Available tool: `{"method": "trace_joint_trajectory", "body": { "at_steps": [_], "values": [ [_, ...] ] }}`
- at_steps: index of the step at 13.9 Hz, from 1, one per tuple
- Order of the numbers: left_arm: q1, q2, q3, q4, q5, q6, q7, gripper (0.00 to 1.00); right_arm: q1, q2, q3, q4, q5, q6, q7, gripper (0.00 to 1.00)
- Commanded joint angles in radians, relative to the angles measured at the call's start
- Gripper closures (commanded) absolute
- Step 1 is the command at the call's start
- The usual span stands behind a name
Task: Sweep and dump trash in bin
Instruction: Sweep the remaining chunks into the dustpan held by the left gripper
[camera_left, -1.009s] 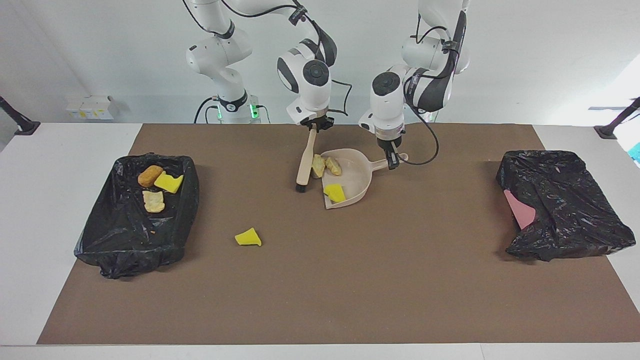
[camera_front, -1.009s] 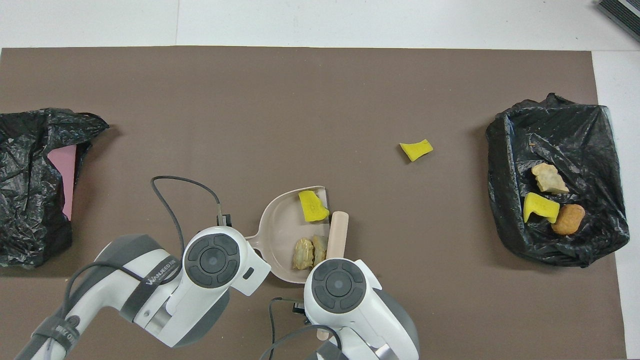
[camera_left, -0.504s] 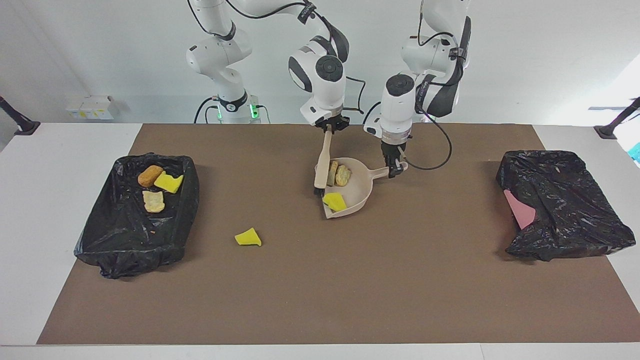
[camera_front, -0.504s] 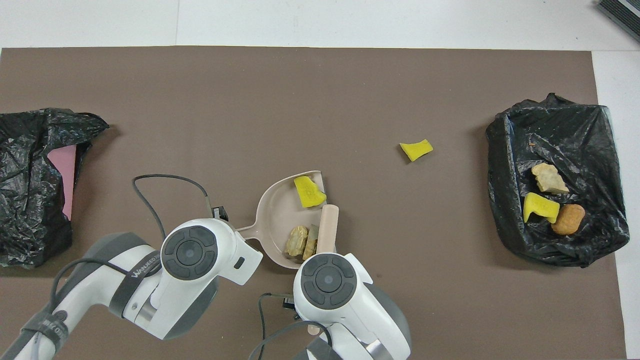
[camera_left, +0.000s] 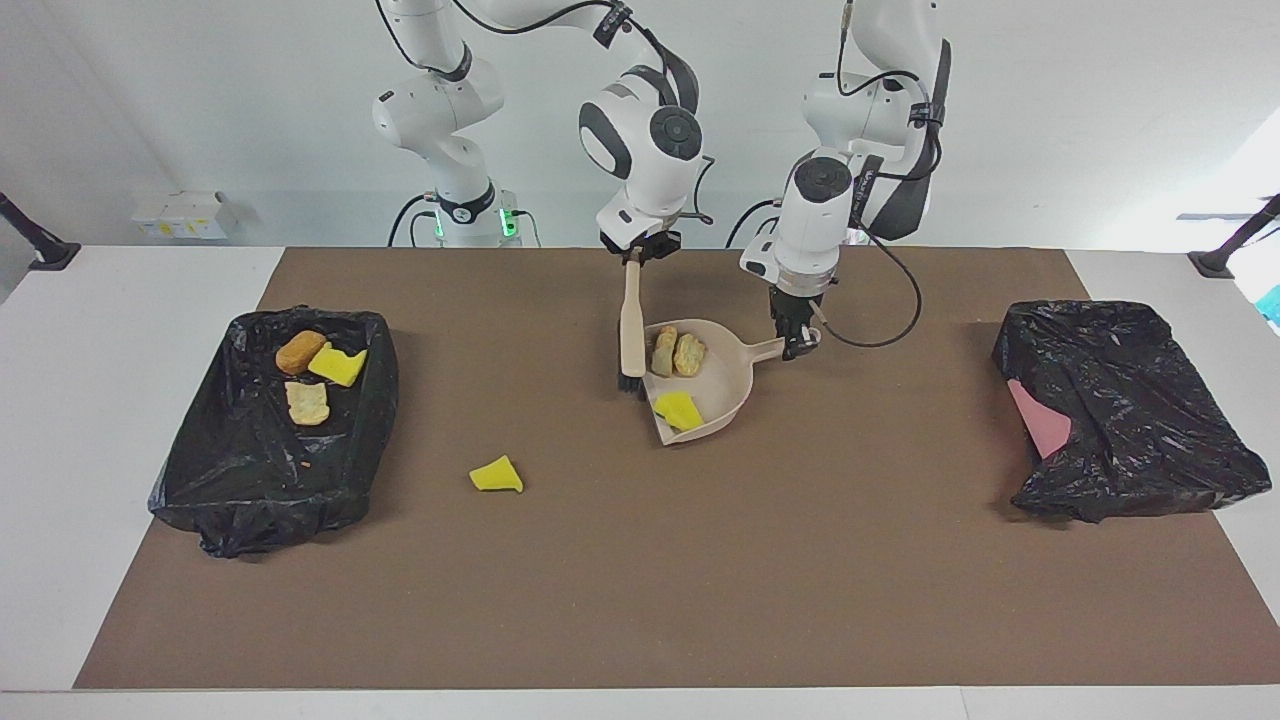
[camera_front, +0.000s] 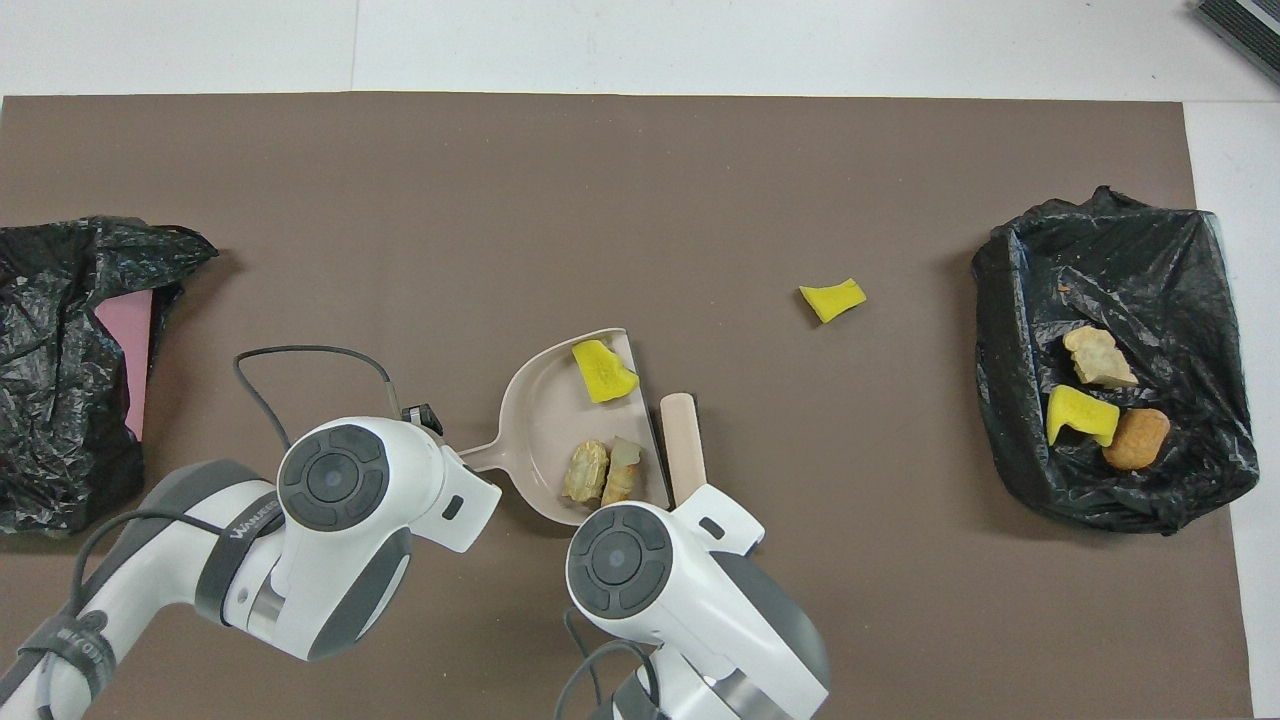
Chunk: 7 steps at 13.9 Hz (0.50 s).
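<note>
My left gripper (camera_left: 797, 342) is shut on the handle of a beige dustpan (camera_left: 716, 384), which rests on the brown mat. In the pan lie two beige foam chunks (camera_left: 676, 353) and a yellow sponge wedge (camera_left: 678, 409). My right gripper (camera_left: 634, 256) is shut on a beige brush (camera_left: 632, 325), held upright with its black bristles at the pan's open edge. One yellow wedge (camera_left: 496, 475) lies loose on the mat, farther from the robots. In the overhead view both wrists hide the fingers; the dustpan (camera_front: 540, 420), the brush (camera_front: 682, 445) and the loose wedge (camera_front: 832, 299) show.
A black-lined bin (camera_left: 250, 500) at the right arm's end holds an orange-brown lump (camera_left: 300, 351), a yellow wedge (camera_left: 338, 365) and a beige chunk (camera_left: 307, 403). A crumpled black bag over something pink (camera_left: 1130, 400) lies at the left arm's end.
Both arms have shifted the dustpan and the brush away from the robots. The brush has swung from tilted to upright beside the pan, and the two beige chunks still lie inside the pan.
</note>
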<state>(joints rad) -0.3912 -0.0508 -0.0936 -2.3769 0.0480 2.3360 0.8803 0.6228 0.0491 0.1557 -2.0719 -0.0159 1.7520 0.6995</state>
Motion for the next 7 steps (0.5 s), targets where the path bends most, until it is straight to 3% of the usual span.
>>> {"method": "trace_joint_trajectory", "body": {
  "at_steps": [1,7],
  "values": [
    [0.040,0.018,-0.003,0.027,-0.062,0.013,0.074,1.00,-0.075,0.037,0.002,0.044,-0.100,-0.034,-0.100,1.00],
    [0.106,0.028,0.000,0.122,-0.117,-0.072,0.163,1.00,-0.280,0.127,0.001,0.124,-0.291,-0.034,-0.274,1.00]
  ]
}}
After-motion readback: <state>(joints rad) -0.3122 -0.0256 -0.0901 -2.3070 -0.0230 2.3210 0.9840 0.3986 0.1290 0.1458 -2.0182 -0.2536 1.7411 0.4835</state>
